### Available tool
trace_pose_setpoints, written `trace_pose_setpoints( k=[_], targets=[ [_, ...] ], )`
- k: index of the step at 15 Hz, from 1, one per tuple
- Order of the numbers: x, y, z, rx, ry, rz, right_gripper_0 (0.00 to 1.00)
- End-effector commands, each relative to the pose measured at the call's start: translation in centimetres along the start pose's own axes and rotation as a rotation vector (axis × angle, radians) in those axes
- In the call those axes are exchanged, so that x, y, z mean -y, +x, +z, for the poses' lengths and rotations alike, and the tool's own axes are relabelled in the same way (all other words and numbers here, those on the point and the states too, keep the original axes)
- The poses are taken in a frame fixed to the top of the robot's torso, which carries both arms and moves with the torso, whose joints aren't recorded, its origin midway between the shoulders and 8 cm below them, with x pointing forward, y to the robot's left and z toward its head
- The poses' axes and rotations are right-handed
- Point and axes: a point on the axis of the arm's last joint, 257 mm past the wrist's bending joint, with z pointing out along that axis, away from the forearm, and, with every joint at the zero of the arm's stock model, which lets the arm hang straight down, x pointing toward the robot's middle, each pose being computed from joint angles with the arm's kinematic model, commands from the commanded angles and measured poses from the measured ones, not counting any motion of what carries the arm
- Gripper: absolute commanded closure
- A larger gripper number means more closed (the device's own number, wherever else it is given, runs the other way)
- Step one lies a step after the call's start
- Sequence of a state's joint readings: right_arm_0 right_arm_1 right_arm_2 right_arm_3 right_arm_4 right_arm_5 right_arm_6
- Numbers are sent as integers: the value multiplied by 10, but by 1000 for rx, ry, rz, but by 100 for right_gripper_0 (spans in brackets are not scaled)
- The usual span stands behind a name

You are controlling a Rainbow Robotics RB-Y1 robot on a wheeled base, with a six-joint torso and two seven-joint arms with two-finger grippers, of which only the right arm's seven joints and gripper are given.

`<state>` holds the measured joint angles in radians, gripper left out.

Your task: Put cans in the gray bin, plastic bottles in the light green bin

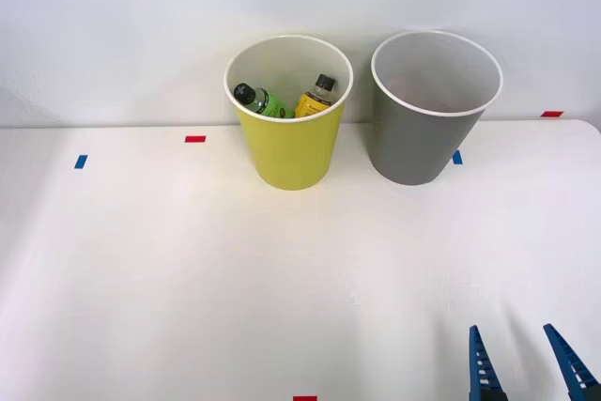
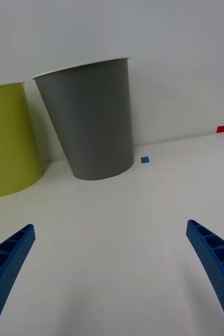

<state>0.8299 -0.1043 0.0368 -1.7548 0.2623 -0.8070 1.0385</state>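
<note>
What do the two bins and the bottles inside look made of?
Gray bin and light green bin: likely molded plastic, smooth matte walls, white rims. Green bottle and yellow-orange bottle: apparently glossy plastic, black caps. Pincer fingers: ribbed blue, probably plastic.

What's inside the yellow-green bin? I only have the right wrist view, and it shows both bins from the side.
Observer: In the front view, two bottles with black caps lie in the light green bin: a green bottle and a yellow-orange bottle, both leaning.
Operator: And inside the gray one?
Observer: The gray bin shows a pale, bare upper inner wall. Its bottom is hidden, so I can't tell whether a can is in it.
Operator: Any marks on the table to the left of the yellow-green bin?
Observer: Yes, a red tape mark sits just left of it, and a blue tape mark lies further left.
</note>
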Motion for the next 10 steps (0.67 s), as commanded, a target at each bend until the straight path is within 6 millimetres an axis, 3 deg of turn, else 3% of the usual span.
trace_pose_setpoints(
  k=[1, 10],
  targets=[
    [0, 0, 0, 0, 0, 0, 0],
    [0, 0, 0, 0, 0, 0, 0]
  ],
)
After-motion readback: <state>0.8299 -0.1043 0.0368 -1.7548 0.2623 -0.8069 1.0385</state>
